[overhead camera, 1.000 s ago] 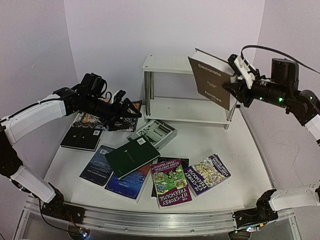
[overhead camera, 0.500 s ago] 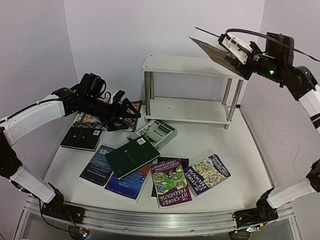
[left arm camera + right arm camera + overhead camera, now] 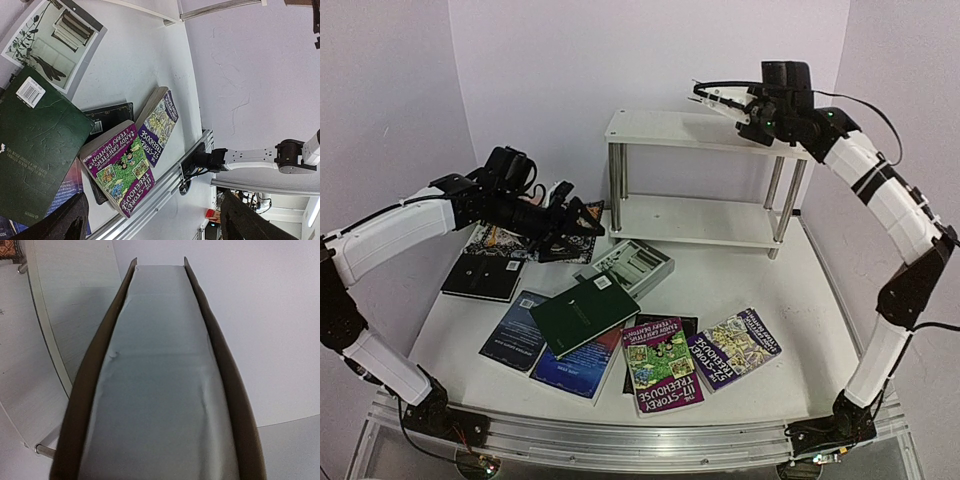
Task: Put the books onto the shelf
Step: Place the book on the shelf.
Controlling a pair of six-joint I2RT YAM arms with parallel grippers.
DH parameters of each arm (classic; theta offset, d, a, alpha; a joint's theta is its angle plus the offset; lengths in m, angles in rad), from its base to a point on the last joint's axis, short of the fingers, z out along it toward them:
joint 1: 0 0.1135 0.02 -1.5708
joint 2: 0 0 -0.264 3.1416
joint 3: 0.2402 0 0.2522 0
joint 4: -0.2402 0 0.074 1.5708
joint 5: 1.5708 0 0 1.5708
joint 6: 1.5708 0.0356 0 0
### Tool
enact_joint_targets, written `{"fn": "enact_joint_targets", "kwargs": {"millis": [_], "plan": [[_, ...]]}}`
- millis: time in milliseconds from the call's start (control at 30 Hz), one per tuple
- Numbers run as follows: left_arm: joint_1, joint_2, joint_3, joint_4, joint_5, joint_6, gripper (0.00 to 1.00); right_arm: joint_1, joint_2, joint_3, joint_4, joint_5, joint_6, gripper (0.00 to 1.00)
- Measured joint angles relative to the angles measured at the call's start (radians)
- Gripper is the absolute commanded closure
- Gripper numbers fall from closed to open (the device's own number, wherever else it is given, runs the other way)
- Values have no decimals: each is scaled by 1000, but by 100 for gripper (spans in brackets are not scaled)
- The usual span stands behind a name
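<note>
White tabletop [image 3: 770,290], lilac walls [image 3: 570,60]. Left gripper [image 3: 563,212] hangs spread wide, empty, the dark green hardback [image 3: 585,315] lying lower, nearward and to its right. Right gripper [image 3: 752,108] clamps a thick brown-covered book [image 3: 722,96], held nearly flat, its long axis reaching leftward above the top board of the white chrome-legged shelf [image 3: 660,128] just beneath.

R gripper [image 3: 750,112] swung Decorate book [image 3: 718,96] up from beside shelf [image 3: 655,130], now approx. flat above its top.

Matt white shelf [image 3: 660,128], shiny chrome legs [image 3: 617,190], glossy purple paperback [image 3: 662,362], rough-grained green book [image 3: 35,150]
</note>
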Motion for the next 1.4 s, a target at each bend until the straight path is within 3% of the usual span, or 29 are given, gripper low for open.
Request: {"fn": "enact_joint_targets", "kwargs": {"millis": [300,400,533,700,1400], "plan": [[0,14,13,0,10,2,8,-31,207,184,6,130,-61,74],[0,14,13,0,16,2,8,-38,251,232,7,169,-77,68],[0,14,13,0,23,3,8,-38,282,247,7,203,-85,23],[0,19,13,0,27,4,8,-38,289,247,2,206,-73,3],[0,31,-8,0,29,10,8,-38,216,258,-349,59,203,2]]}}
